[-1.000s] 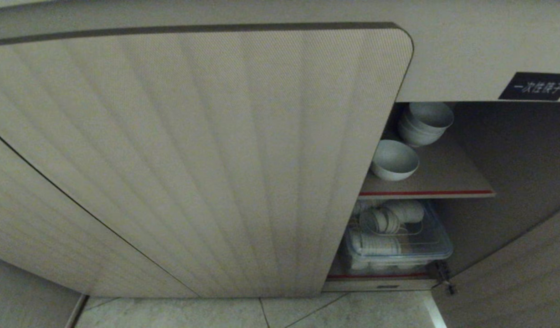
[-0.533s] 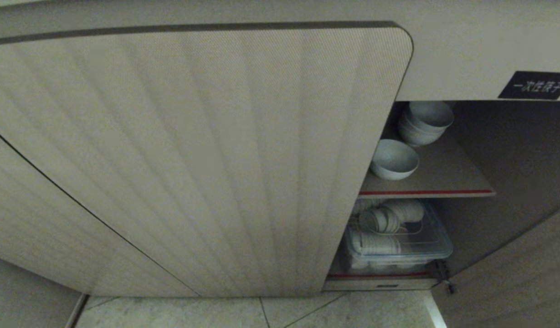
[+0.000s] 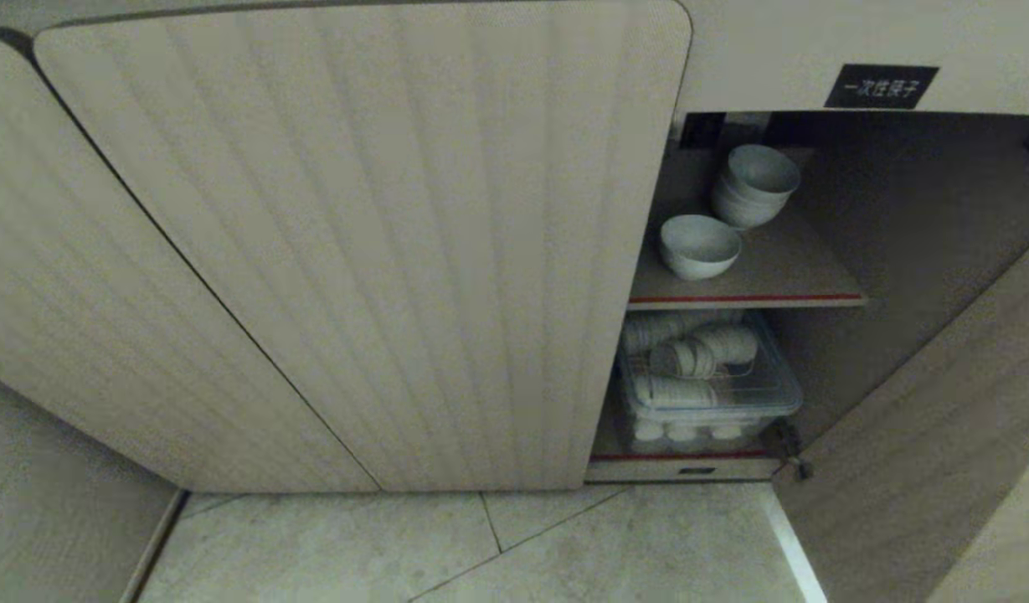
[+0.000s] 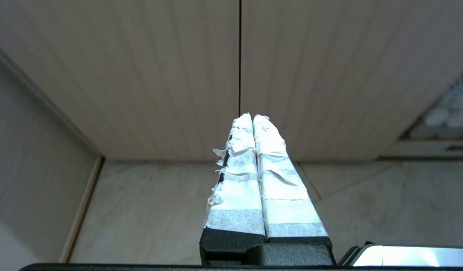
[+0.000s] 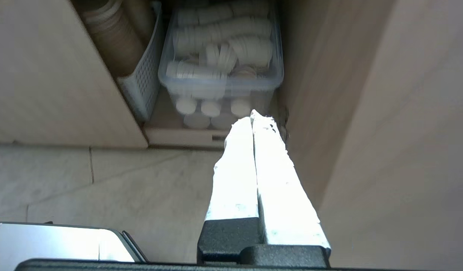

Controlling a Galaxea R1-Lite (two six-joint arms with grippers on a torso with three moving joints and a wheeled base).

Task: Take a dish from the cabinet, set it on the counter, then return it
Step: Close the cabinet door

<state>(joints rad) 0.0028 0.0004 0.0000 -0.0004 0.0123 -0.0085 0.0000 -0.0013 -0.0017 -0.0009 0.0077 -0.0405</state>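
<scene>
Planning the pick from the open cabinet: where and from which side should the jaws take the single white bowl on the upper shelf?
Probably the rim of the single bowl, from the open front: it sits upright, mouth up, near the red-edged shelf front, with the stacked bowls behind and the closed door to its left.

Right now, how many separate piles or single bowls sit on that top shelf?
2: a single bowl near the shelf front, and a stack of bowls behind it. The door may hide more.
</scene>
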